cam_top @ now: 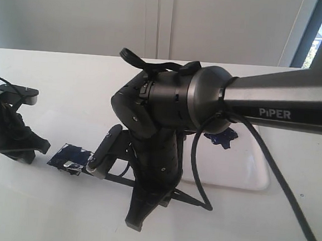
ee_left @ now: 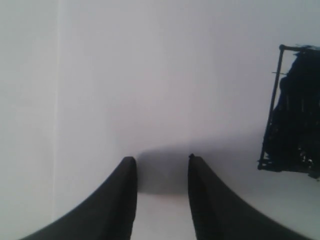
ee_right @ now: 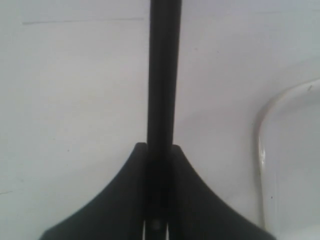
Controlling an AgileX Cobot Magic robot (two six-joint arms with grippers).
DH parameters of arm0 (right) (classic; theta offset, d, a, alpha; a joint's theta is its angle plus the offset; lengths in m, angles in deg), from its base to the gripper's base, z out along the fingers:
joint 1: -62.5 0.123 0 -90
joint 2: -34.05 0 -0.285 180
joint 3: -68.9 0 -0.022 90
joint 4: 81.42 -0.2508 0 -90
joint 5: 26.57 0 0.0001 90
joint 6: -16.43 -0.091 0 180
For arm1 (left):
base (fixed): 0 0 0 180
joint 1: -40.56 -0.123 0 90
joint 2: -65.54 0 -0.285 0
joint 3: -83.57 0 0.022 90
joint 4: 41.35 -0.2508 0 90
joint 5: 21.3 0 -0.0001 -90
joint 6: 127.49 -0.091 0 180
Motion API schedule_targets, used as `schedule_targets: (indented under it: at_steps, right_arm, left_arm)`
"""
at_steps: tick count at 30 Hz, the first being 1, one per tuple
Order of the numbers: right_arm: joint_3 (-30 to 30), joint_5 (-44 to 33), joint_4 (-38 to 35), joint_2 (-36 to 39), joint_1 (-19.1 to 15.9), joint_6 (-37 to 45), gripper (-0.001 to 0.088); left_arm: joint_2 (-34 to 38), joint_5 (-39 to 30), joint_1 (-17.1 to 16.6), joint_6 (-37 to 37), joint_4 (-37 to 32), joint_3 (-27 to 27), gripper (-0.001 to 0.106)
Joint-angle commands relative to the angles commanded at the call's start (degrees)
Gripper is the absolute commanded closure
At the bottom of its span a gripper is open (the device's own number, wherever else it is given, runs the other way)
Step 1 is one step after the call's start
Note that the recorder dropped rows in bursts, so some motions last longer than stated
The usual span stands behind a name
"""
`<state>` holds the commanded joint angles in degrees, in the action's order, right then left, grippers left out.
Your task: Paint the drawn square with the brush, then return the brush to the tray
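Right claw (ee_right: 160, 148): jaws pinched tight on the handle of the long, thin, black-handled paintbrush (ee_right: 162, 75). Its bristle end rests at the small black-outlined drawn square (cam_top: 69, 157), which looks mostly smeared dark blue. The white translucent plastic tray (cam_top: 245, 180) lies on the arm's far side. Left claw (ee_left: 161, 161): open, empty, near the square. Judgement: the brush is light, stiff and smooth. Keep your hold mid-handle, as it may swivel. The bristles are soft and wet.

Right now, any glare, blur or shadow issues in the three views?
Exterior view: table washed out, right arm fills the foreground. Left wrist view: soft, fingers cast a shadow; drawn square cropped at frame edge. Right wrist view: brush blurred close-up, tray rim glints.
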<state>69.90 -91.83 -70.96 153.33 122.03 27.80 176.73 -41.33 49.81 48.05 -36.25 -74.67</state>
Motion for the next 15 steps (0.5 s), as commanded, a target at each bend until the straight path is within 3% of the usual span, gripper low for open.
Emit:
schedule_targets:
  at_steps: [15]
  right_arm:
    - [0.00, -4.70, 0.03, -2.97, 0.00, -1.07, 0.0868]
  left_arm:
    - [0.00, 0.10, 0.00, 0.00, 0.00, 0.00, 0.066]
